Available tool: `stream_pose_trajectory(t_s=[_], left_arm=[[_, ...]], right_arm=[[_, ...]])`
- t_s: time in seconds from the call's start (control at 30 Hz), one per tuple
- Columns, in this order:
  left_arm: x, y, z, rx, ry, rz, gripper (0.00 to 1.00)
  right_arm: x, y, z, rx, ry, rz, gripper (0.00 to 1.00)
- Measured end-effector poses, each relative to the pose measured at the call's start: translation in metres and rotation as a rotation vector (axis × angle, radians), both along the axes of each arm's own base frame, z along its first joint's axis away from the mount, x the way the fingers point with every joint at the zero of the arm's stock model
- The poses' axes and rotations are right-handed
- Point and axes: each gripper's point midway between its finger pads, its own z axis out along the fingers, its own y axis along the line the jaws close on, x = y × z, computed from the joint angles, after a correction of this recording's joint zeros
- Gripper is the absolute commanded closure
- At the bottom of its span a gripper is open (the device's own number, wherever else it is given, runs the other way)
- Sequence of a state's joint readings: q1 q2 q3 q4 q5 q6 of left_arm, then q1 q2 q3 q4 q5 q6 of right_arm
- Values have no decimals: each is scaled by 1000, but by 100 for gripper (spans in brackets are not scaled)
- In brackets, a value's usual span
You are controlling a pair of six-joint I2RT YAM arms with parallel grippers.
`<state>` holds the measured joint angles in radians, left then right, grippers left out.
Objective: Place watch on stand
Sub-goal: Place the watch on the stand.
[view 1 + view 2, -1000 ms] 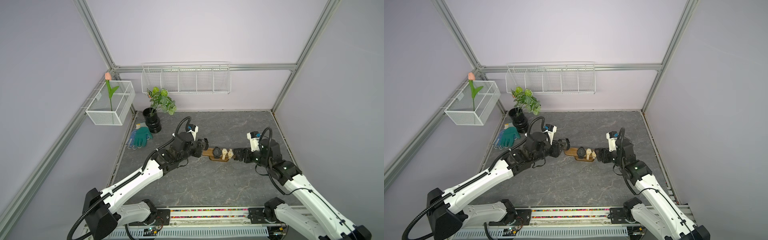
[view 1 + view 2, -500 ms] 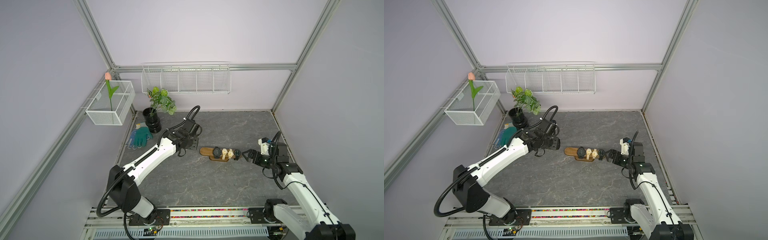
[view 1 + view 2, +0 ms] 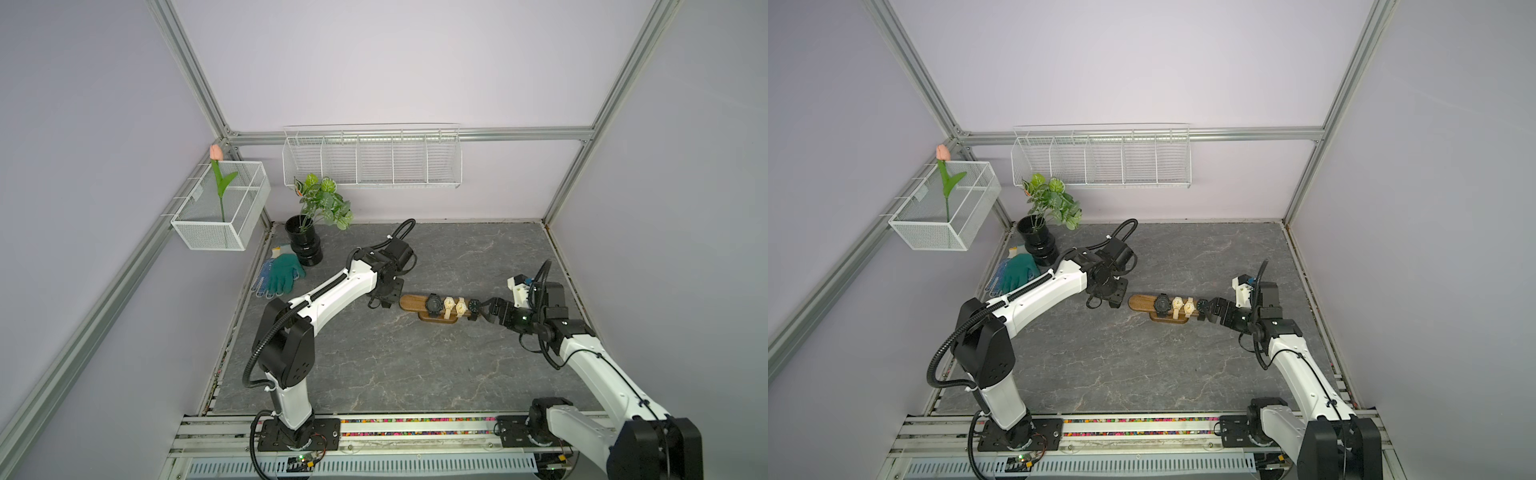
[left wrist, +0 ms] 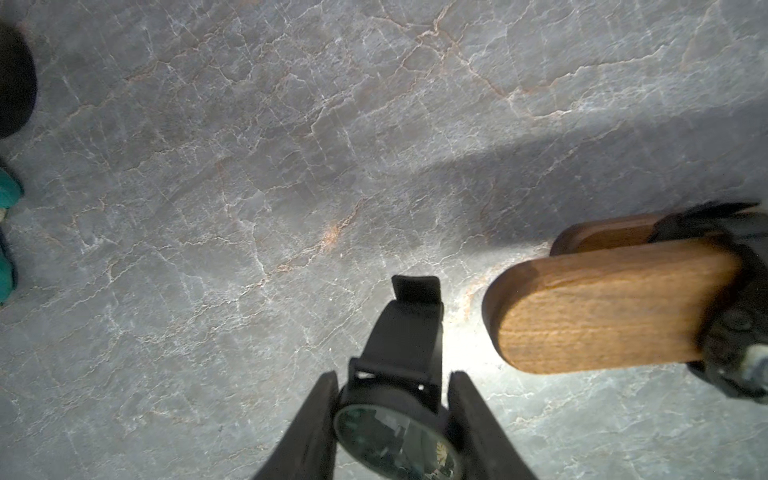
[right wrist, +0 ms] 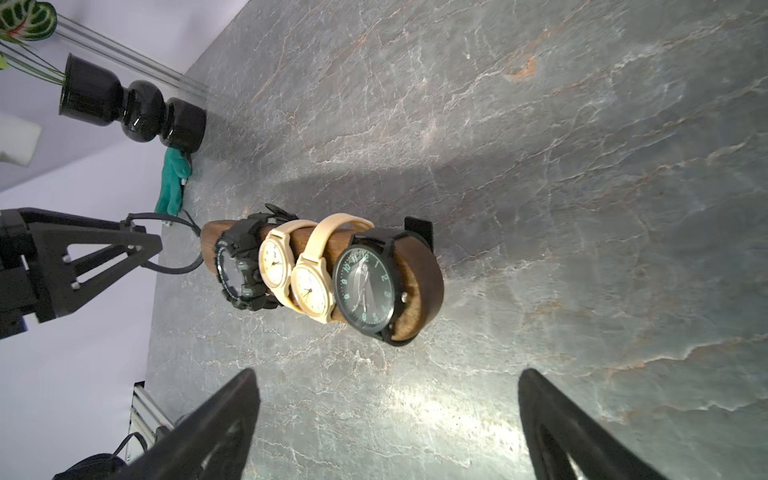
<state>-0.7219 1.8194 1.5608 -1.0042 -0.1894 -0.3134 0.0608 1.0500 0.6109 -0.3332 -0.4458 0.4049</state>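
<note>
On the grey table, approx mid-way btwn the arms, the stand already carries four watches. A chunky black watch sits nearest the left arm's end. Next come two beige watches side by side, then a black-dial watch close to the end by the right arm. All four are strapped round the bar, faces out, packed close together. So most of the job looks done — one slot is left, i.e. the bare wood btwn the chunky black one and the rounded end.

The fifth watch is clamped in the left gripper. The jaws pinch its case from both sides and the strap sticks out fwd past the fingertips. It hangs just beside the stand's bare end, not touching it. Whether the strap is closed into a loop I can't tell from this angle.

The right gripper has its jaws spread wide w/ nothing btwn them. It sits just off the stand's other end, aimed at the black-dial watch w/o touching it.

Left to do, by my read: line the strap up w/ the rounded end, slide it on, let go. One risk — nothing holds the stand, so a nudge could shift it.
</note>
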Motion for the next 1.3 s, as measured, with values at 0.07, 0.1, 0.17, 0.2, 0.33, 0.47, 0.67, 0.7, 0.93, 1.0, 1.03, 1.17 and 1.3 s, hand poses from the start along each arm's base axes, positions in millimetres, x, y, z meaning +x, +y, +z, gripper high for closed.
stream_pose_trajectory(t_s=[0.07, 0.1, 0.17, 0.2, 0.33, 0.47, 0.67, 0.7, 0.93, 1.0, 1.03, 1.17, 1.3], left_arm=[[2, -3, -2, -4, 5, -2, 67], [2, -4, -4, -4, 10, -3, 67], [2, -6, -7, -3, 21, -2, 67], [1, -6, -9, -4, 27, -3, 67], [-2, -12, -15, -4, 47, -15, 67], [-5, -22, -14, -14, 53, -34, 67], [-10, -32, -17, -22, 66, -47, 67], [-11, -33, -19, -21, 71, -47, 67], [-17, -40, -27, -27, 101, -54, 67], [-18, -44, -28, -27, 103, -57, 67], [-19, -45, -28, -28, 103, -59, 67], [-18, -57, -24, -34, 96, -76, 67], [-17, -68, -24, -37, 94, -88, 67]], right_arm=[[1, 3, 2, 14, -7, 10, 1], [1, 5, 3, 21, -10, 17, 1], [2, 8, 3, 29, -13, 29, 1], [2, 9, 3, 34, -13, 36, 1], [4, 14, 2, 45, -14, 51, 1], [5, 21, 0, 51, -13, 77, 1], [4, 27, -7, 57, 12, 98, 2], [3, 28, -7, 57, 12, 101, 2], [0, 35, -7, 55, 10, 128, 3], [-1, 37, -7, 55, 9, 135, 3], [-1, 38, -7, 54, 9, 138, 3], [-2, 41, -7, 50, 9, 149, 4], [-3, 42, -8, 42, 8, 148, 4]])
